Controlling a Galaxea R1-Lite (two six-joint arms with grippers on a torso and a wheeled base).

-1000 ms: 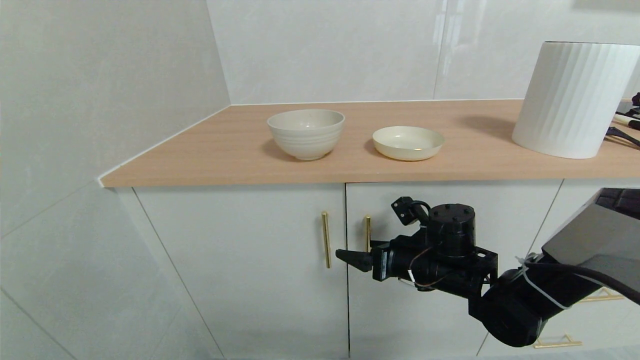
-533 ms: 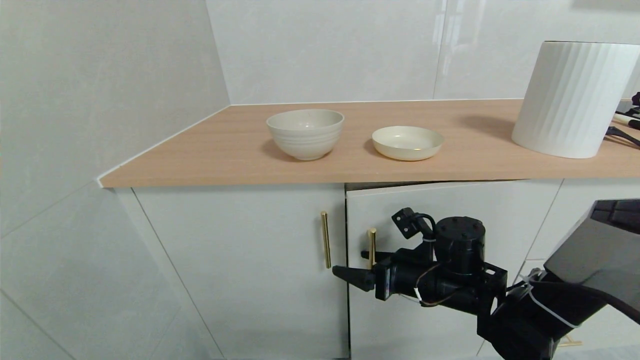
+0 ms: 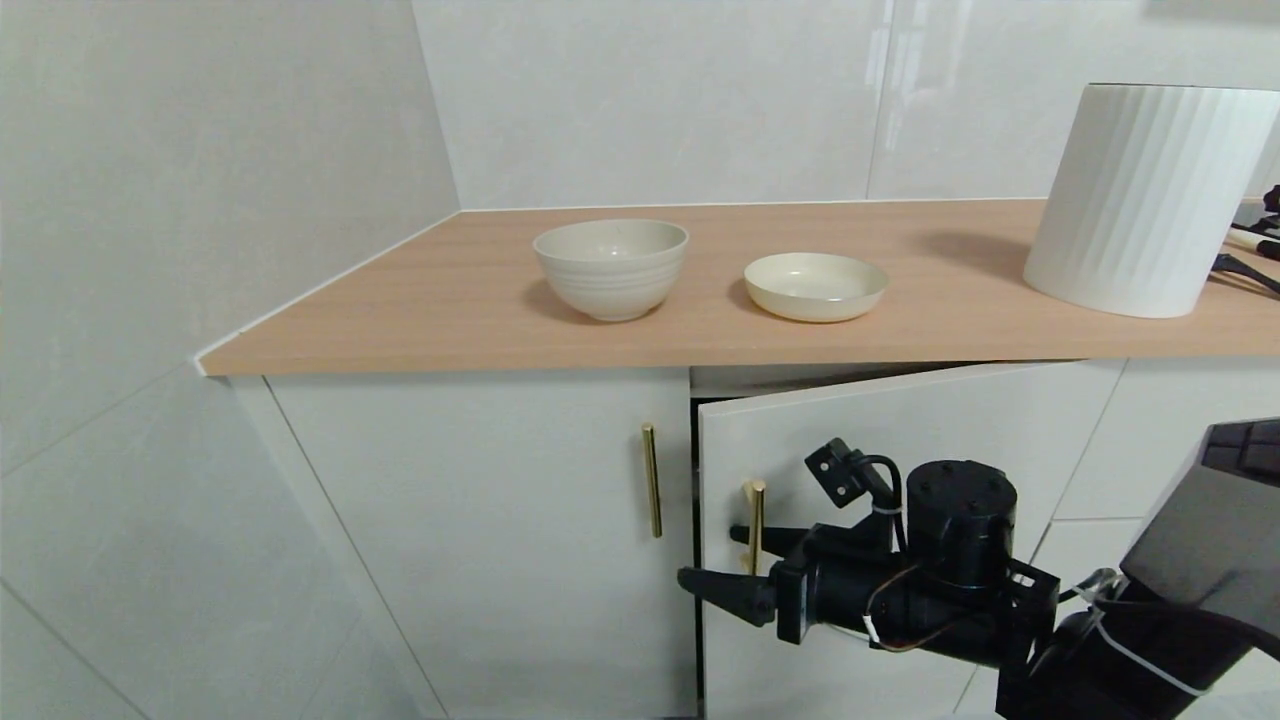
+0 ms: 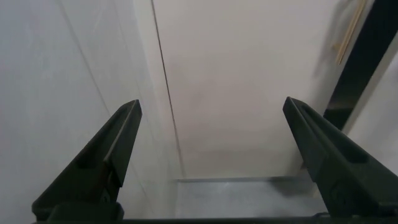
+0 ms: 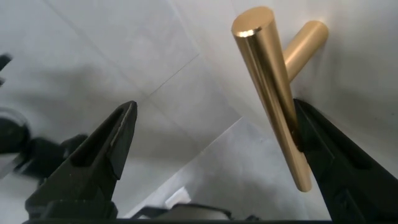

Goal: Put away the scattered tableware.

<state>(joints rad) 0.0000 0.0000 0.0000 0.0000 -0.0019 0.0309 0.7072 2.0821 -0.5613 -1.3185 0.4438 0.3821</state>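
Tableware: a deep bowl (image 3: 611, 268) and a shallow dish (image 3: 816, 285) stand side by side near the front edge of the worktop (image 3: 450, 310), towards its left corner, both untouched. Beneath them the right cabinet door (image 3: 900, 420), shut a second ago, now stands ajar, with a dark gap along its top and latch side. The right gripper (image 3: 710, 556), fingers spread, straddles the brass handle (image 3: 756, 525); one finger bears on the bar, hooking rather than clamping it, and has drawn back with the door. By this reading, storage is being opened and nothing is stowed yet. The left gripper (image 4: 211, 106) hangs empty, fingers apart, before the cabinet front. A ribbed white container (image 3: 1150, 200) occupies the worktop's right end. No legible print.
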